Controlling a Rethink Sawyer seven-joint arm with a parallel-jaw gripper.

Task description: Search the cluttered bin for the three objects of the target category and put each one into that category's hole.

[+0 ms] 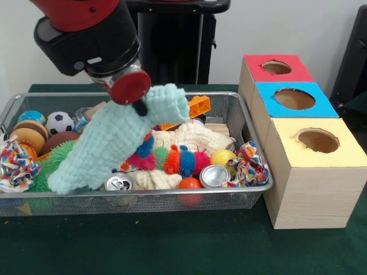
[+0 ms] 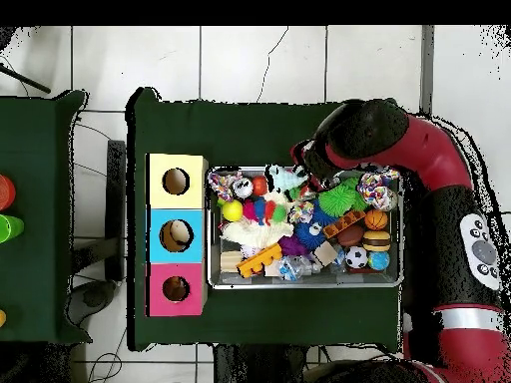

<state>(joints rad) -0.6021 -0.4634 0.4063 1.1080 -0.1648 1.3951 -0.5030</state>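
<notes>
- The red and black arm's gripper [image 1: 139,104] is clenched on a pale mint knitted cloth [image 1: 117,140], holding it by its upper end; only a small black fingertip shows against the fabric, below a red round disc [image 1: 131,87] on the wrist.
- The cloth hangs lifted above the silver wire mesh bin [image 1: 252,150], draping down toward 7 o'clock from the grip, its lower end near a silver drink can [image 1: 119,183] at the bin's front wall.
- In the bin, at 4 o'clock from the grip, lie a spiky rainbow rubber caterpillar toy [image 1: 182,160], a yellow ball [image 1: 222,158], a second silver can [image 1: 214,176] and an orange ball [image 1: 190,184].
- At 9 o'clock from the cloth sit a small soccer ball [image 1: 59,122] and a brown-and-tan burger-shaped toy [image 1: 28,134].
- An orange plastic block [image 1: 197,107] rests at the bin's far side, at 3 o'clock from the grip.
- Beside the bin stands a row of three wooden boxes with round holes: red-topped box [image 1: 277,67], blue-topped box [image 1: 293,99] and yellow-topped box [image 1: 316,140].
- In the overhead view the cloth [image 2: 288,180] shows at the bin's upper edge beside the arm's end.
</notes>
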